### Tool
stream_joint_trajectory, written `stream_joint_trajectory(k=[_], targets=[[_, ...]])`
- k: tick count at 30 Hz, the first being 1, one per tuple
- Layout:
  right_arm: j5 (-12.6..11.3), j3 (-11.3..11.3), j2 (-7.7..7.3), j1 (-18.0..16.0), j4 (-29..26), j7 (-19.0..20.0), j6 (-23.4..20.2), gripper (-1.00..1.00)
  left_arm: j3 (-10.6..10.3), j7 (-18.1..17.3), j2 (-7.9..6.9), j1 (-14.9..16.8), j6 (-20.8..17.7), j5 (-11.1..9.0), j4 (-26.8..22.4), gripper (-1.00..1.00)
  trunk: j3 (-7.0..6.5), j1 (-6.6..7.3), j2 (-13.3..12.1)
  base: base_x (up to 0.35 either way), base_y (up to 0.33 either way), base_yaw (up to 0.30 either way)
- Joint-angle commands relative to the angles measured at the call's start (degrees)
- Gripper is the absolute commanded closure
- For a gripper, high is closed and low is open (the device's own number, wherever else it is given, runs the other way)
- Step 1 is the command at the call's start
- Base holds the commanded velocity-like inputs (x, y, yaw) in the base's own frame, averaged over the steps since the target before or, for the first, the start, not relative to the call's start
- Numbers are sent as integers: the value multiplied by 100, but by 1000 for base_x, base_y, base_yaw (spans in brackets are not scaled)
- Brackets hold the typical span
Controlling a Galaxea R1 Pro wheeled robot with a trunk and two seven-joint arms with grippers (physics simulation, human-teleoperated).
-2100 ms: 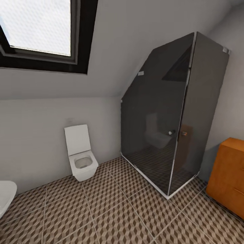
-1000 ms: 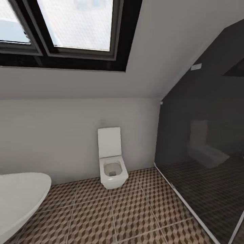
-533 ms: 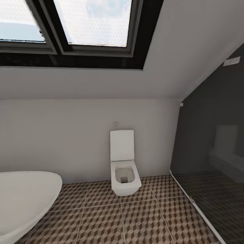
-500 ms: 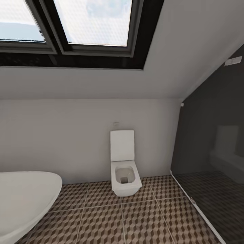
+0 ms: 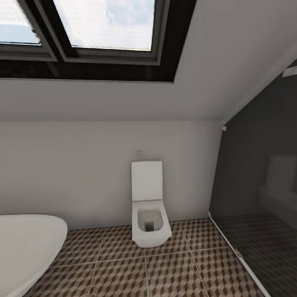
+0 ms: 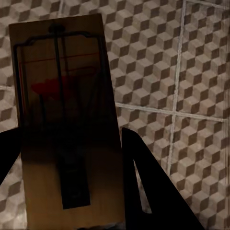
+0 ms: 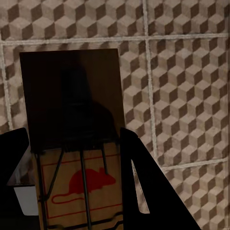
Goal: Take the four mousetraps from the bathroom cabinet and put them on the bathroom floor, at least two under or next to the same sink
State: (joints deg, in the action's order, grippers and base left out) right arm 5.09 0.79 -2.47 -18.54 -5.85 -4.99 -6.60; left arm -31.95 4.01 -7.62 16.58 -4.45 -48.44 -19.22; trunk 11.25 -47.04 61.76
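Observation:
In the left wrist view my left gripper (image 6: 69, 139) is shut on a mousetrap (image 6: 62, 96), a tan board with a wire bar and red print, held above the bathroom floor (image 6: 191, 57). In the right wrist view my right gripper (image 7: 72, 139) is shut on a mousetrap (image 7: 81, 191) with a red mouse print. Dark shadow covers its far end, and the cube-pattern floor (image 7: 182, 72) lies beneath. The dark fingers (image 7: 143, 191) flank the trap on both sides. The cabinet and the bathroom sink are out of view.
In the head view a white toilet (image 5: 147, 206) stands against the far wall. An oval white bathtub (image 5: 24, 243) is at the lower left and a dark glass shower (image 5: 260, 185) at the right. Skylight windows (image 5: 107, 24) sit in the sloped ceiling. Tiled floor (image 5: 165, 272) spreads in front.
The camera has swung left: the orange cabinet and most of the shower slid out at the right, while the toilet moved to the centre and the bathtub came in at the left.

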Motion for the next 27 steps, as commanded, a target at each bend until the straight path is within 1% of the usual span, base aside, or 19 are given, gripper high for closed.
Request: stream_joint_trajectory(k=[1,8,10,11,13,14,15,17,18,19,20,22,23,24,26,27], targets=[[53,9,1,-1,-12,-10,-38,100,-41,42,-9,3,-59,-14,-58,100,8,-4,5,296,-142,0],[53,18,-5,-1,-12,-22,-43,100,-34,75,-37,4,-165,5,-198,100,8,-4,5,297,-145,0],[57,32,-11,-2,-16,-31,-55,100,-28,83,-90,17,-176,3,-282,100,8,-4,5,296,-148,0],[59,44,-31,-2,-42,-38,-67,100,-23,86,-144,29,-187,3,-331,100,8,-4,5,294,-153,0],[58,62,-69,-3,-73,-39,-88,100,-19,88,-205,46,-213,2,-368,100,8,-4,5,292,-156,0],[53,83,-135,-5,-125,-36,-104,100,-17,89,-259,49,-270,2,-391,100,8,-4,5,290,-160,0],[52,94,-178,-6,-174,-36,-113,100,-16,90,-281,51,-316,2,-400,100,8,-4,5,289,-161,0],[46,131,-347,-4,-595,-35,-230,100,-14,94,-344,67,-577,1,-419,100,8,-4,5,285,-166,0],[46,138,-372,-4,-750,-35,-308,100,-14,95,-353,77,-645,1,-424,100,8,-4,5,281,-170,0],[46,144,-391,-5,-920,-37,-416,100,-14,96,-360,89,-708,1,-429,100,8,-4,5,279,-172,0],[44,154,-417,-3,-1292,-46,-721,100,-14,98,-370,133,-807,1,-444,100,8,-4,5,278,-173,0],[44,166,-439,-4,-2086,-54,-1495,100,-11,99,-373,290,-915,1,-490,100,8,-4,5,276,-175,0],[44,168,-439,-3,-2277,-58,-1677,100,-9,98,-374,329,-931,1,-500,100,8,-4,5,276,-175,0],[41,171,-439,-2,-2618,-63,-1985,100,-11,95,-375,399,-955,1,-514,100,8,-4,5,275,-176,0],[39,178,-438,-2,-3019,-63,-2262,100,-12,94,-381,476,-972,4,-529,100,8,-4,5,275,-176,0],[38,179,-438,-1,-3114,-63,-2319,100,-12,93,-388,498,-975,6,-533,100,8,-4,5,274,-176,0]])
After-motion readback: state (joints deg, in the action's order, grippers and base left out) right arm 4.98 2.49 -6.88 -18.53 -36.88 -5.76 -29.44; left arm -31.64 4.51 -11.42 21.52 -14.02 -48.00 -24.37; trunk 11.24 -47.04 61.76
